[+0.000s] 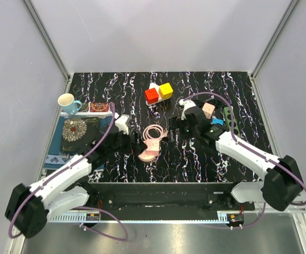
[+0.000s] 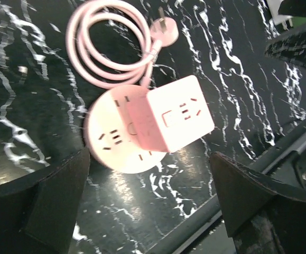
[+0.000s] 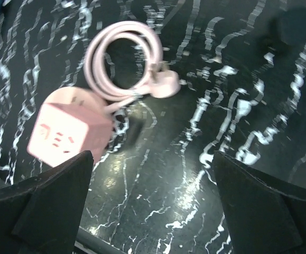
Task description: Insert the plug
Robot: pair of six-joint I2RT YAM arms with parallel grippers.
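Plug lies loose on the counter, at one o'clock of the pink socket cube, not yet seated. Right jaws, wide open, stand nearer, plug at their nine o'clock; left jaws gape too.

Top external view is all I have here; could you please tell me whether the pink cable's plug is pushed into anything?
Observer: No. The wrist views show the plug lying loose on the table beside the coiled cable.
Operator: And the pink block nearer the arms?
Observer: It is a cube adapter sitting on a round socket base.
Operator: Does either gripper hold something?
Observer: Neither. The left gripper and the right gripper both stand open and empty.
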